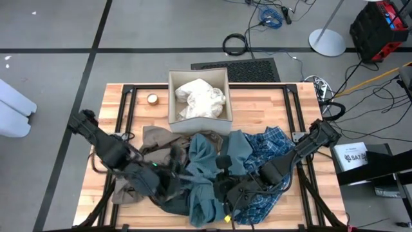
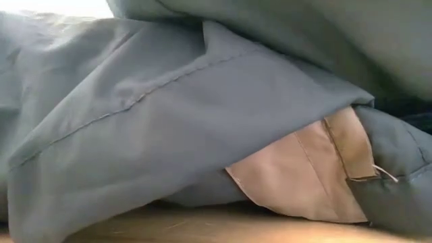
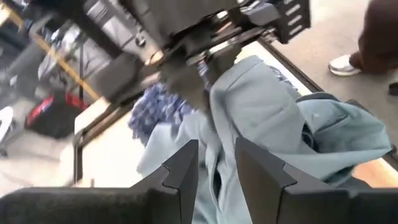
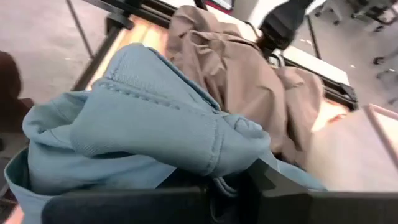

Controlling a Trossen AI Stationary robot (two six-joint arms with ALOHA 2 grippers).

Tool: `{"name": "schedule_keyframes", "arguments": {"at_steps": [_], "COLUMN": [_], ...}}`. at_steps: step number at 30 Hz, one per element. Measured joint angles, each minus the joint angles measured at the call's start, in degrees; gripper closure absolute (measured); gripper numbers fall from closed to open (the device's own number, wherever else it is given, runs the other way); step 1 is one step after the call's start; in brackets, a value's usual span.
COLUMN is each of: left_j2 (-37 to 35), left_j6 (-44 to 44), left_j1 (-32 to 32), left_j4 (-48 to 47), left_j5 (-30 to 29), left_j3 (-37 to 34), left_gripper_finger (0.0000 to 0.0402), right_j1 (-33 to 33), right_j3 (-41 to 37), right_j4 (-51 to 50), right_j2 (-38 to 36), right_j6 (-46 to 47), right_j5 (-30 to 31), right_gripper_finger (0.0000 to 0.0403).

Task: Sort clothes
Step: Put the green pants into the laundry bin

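Both arms reach high over the clothes pile at the table's [image 1: 293,103] near edge, well in front of the beige box [image 1: 199,119].

The right gripper [image 4: 230,183] hangs above the near middle of the pile, its arm slanting back toward the table's right side. Its fingers are clamped on a fold of the teal shirt [image 4: 149,118]; in the right wrist view the bunched cloth fills the space between them.

The left gripper [image 3: 214,165] hangs just left of it above the pile, its arm bending back toward the table's left side. Its fingers [image 3: 183,168] stand a little apart with teal cloth in the gap; whether they grip it cannot be told.

The teal shirt [image 1: 206,164] lies in the pile's middle, directly in front of the box. The plaid shirt [image 1: 270,151] spreads to its right, and the tan garment [image 1: 161,145] to its left. Close to the low camera, teal fabric [image 2: 202,101] covers nearly everything, with a tan patch [image 2: 304,169] showing beneath.

The box stands at the table's far middle and holds a cream-white bundle [image 1: 201,98]. A small round roll [image 1: 152,98] lies just left of the box.

Off the table's right edge a white carton [image 1: 351,154] shows letters reading "SAT"; the rest is unreadable.
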Motion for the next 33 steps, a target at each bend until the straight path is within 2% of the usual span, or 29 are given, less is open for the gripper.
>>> {"name": "schedule_keyframes", "arguments": {"at_steps": [8,12,17,22,25,29,33], "left_j2": [-9.86,-13.04,-15.22,-16.3,-16.67,-16.62,-16.71], "left_j6": [-14.62,-18.95,-19.18,-19.18,-19.17,-18.76,-20.79], "left_j1": [-0.32,-0.29,-0.34,-0.34,-0.34,-0.34,1.15], "left_j4": [-15.49,-20.33,-20.31,-20.03,-17.63,-12.61,-5.58], "left_j5": [-6.85,-9.91,-10.16,-10.31,-10.31,-10.49,-18.6], "left_j3": [0.0,0.0,-1.23,-5.34,-8.62,-13.33,-18.45], "left_gripper_finger": [0.0285,0.0285,0.0285,0.0285,0.0285,0.0285,0.0285], "right_j1": [0.17,0.13,-0.08,-0.08,-0.08,-0.31,-0.32], "right_j3": [2.2,9.32,21.91,31.14,33.23,33.32,33.44], "right_j4": [-1.08,-1.04,1.1,12.07,22.76,36.68,43.97], "right_j2": [-6.29,-8.58,-8.96,-8.96,-9.38,-10.74,-11.65], "right_j6": [-1.67,-7.85,-18.74,-33.23,-41.87,-50.37,-49.4], "right_j5": [6.38,9.13,9.43,9.18,8.59,2.78,-5.36], "right_gripper_finger": [0.038,0.038,0.038,0.038,0.038,0.038,0.038]}}
